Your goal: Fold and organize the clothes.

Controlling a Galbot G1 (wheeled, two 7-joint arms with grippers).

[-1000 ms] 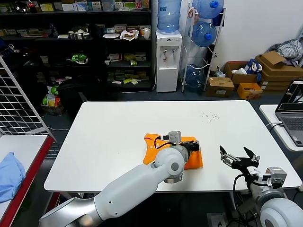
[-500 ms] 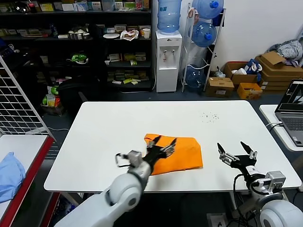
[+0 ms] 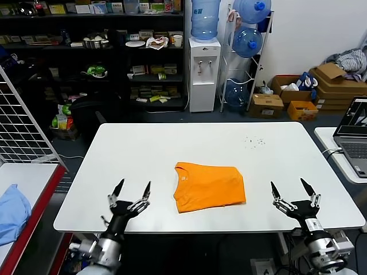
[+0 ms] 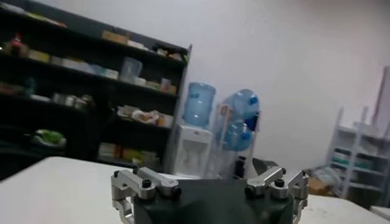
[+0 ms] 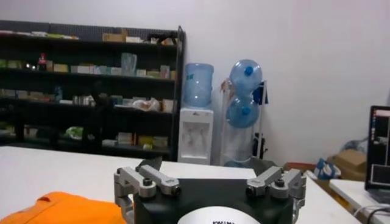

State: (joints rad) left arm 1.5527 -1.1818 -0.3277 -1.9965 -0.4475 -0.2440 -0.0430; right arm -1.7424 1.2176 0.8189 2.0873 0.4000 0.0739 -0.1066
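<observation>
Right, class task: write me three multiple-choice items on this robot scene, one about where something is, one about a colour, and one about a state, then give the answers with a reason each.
1. Where does the T-shirt lie?
A. on the white table, between the two arms
B. on the floor
C. on the shelves

2. What colour is the T-shirt?
A. blue
B. orange
C. green

3. What state are the claws in?
A. both shut on the shirt
B. one holds the shirt
C. both open and holding nothing

Answers: 1 A, the head view shows it flat on the tabletop, near the front edge. 2 B, the fabric is bright orange. 3 C, the left claw and the right claw both stand apart from the shirt with fingers spread.
</observation>
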